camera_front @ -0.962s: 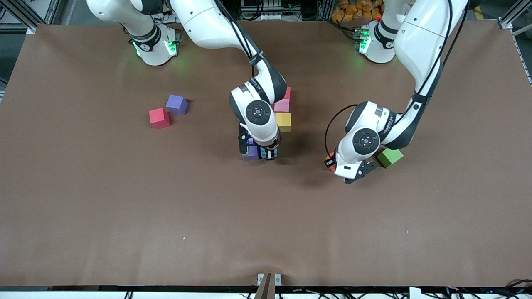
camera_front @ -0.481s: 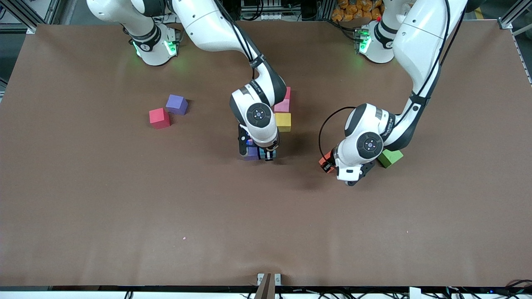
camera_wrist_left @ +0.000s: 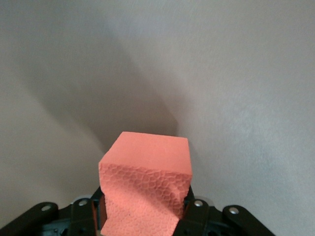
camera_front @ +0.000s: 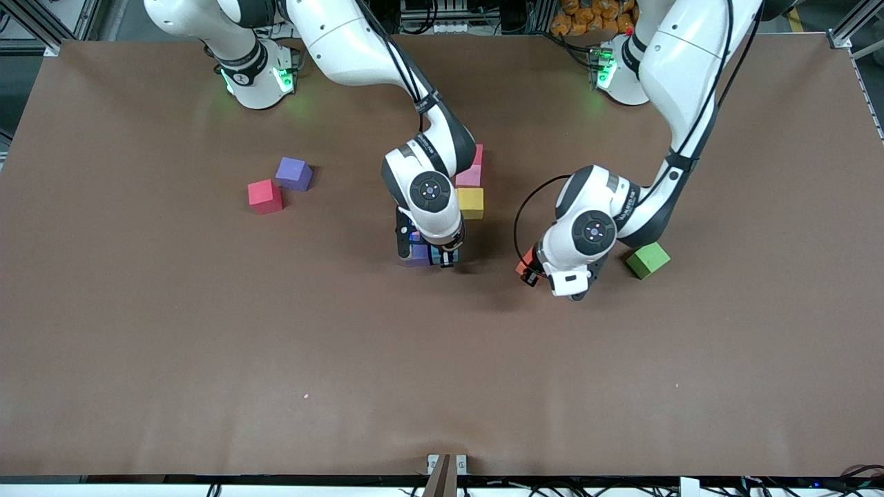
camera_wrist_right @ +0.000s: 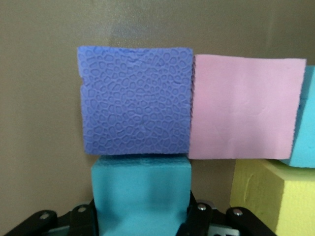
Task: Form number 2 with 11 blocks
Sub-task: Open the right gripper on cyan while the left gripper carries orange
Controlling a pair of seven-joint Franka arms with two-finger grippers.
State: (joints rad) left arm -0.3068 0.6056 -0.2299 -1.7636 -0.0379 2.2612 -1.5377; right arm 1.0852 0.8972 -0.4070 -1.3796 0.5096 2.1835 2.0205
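Blocks: a red cube (camera_front: 264, 196) touches a purple one (camera_front: 294, 172) toward the right arm's end. Mid-table, the right gripper (camera_front: 427, 259) clamps a light blue cube (camera_wrist_right: 141, 194) against the number 2 (camera_front: 469, 188). Left gripper (camera_front: 533, 269) grips an orange cube (camera_wrist_left: 146, 189) above the table (camera_front: 207, 345), near a green cube (camera_front: 648, 259).

Orange block (camera_wrist_left: 147, 189) clamped in the left gripper (camera_front: 532, 270), up over bare surface (camera_front: 207, 345), tilted, textured face showing. Light blue block (camera_wrist_right: 141, 189) pinched by the right gripper (camera_front: 429, 257), touching the purple block (camera_wrist_right: 135, 101). Pink block (camera_wrist_right: 244, 108) flush beside the purple one; another light blue (camera_wrist_right: 304, 123) just past it, yellow (camera_wrist_right: 275, 196) beside. Partial digit cluster mid-surface: yellow block (camera_front: 471, 202), pink (camera_front: 468, 176) above it in front view, mostly hidden by the arm. Red block (camera_front: 264, 196) and second purple block (camera_front: 293, 172) touching at corners, toward the right arm's end.
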